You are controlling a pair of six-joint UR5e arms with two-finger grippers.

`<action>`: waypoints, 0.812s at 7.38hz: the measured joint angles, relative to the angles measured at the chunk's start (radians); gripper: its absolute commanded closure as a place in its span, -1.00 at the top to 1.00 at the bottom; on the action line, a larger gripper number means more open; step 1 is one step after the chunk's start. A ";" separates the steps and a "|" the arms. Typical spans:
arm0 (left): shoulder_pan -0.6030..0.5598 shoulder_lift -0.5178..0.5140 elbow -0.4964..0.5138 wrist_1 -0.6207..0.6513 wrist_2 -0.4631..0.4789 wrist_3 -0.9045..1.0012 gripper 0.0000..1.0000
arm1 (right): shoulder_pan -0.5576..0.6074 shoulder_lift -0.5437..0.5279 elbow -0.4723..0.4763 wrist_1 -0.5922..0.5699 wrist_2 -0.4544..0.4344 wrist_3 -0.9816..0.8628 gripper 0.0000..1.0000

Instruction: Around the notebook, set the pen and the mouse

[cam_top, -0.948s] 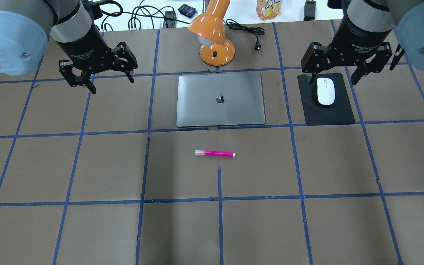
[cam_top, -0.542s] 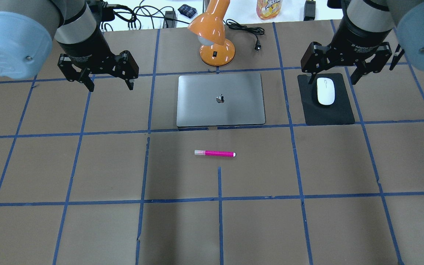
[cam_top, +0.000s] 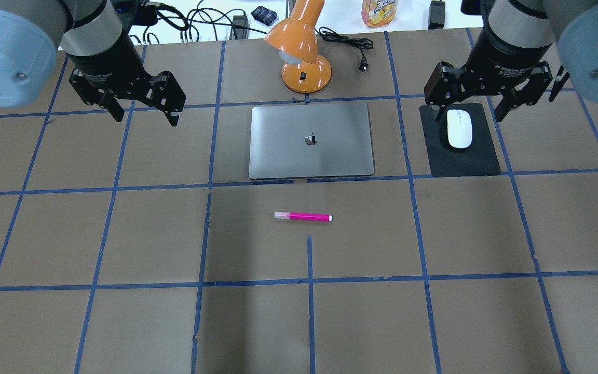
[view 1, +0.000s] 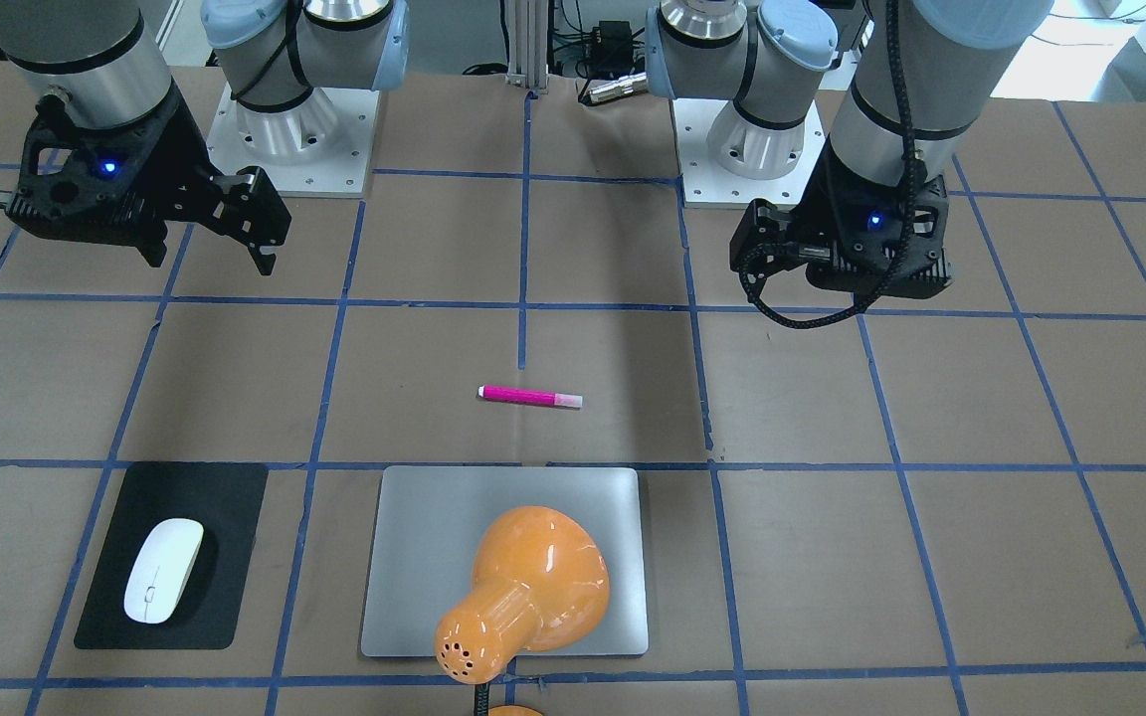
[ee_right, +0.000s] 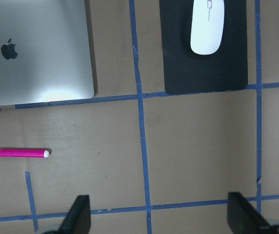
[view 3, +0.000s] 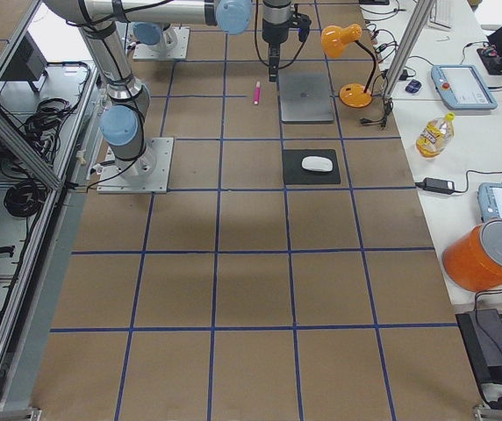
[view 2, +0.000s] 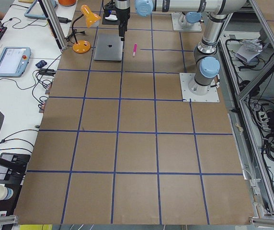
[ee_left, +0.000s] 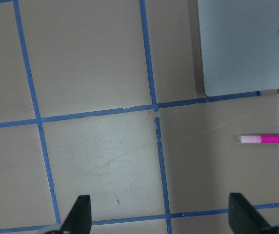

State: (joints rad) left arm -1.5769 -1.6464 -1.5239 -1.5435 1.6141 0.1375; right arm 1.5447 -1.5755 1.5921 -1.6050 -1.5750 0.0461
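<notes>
The silver notebook (cam_top: 311,140) lies closed at the table's middle back. Nearer the robot, just before it, lies the pink pen (cam_top: 303,216), parallel to the notebook's near edge. To the notebook's right, the white mouse (cam_top: 459,129) rests on a black mat (cam_top: 465,162). My right gripper (cam_top: 469,116) hovers open over bare table nearer the robot than the mouse, holding nothing. Well left of the notebook, my left gripper (cam_top: 146,118) hangs open and empty over bare table. The left wrist view shows the pen (ee_left: 269,139) and a notebook corner (ee_left: 247,44). The right wrist view shows the mouse (ee_right: 207,27).
An orange desk lamp (cam_top: 301,52) stands right behind the notebook, its cord (cam_top: 348,44) trailing right. A bottle (cam_top: 379,13) and cables (cam_top: 200,23) lie beyond the table's back edge. Blue tape lines grid the brown surface.
My left gripper has risen slightly and turned, staying open. The right gripper, pen, mouse and notebook have stayed put.
</notes>
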 measured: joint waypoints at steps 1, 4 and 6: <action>0.002 0.002 0.002 -0.002 0.004 0.032 1.00 | 0.000 0.000 0.000 0.000 0.000 0.000 1.00; 0.006 0.001 0.018 -0.004 -0.003 0.035 1.00 | 0.000 0.004 -0.001 -0.003 -0.003 0.000 1.00; 0.009 -0.007 0.033 -0.005 -0.012 0.029 1.00 | 0.000 0.007 -0.006 -0.004 -0.003 0.000 1.00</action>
State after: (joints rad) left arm -1.5681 -1.6537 -1.4905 -1.5481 1.6022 0.1670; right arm 1.5447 -1.5685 1.5864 -1.6089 -1.5781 0.0460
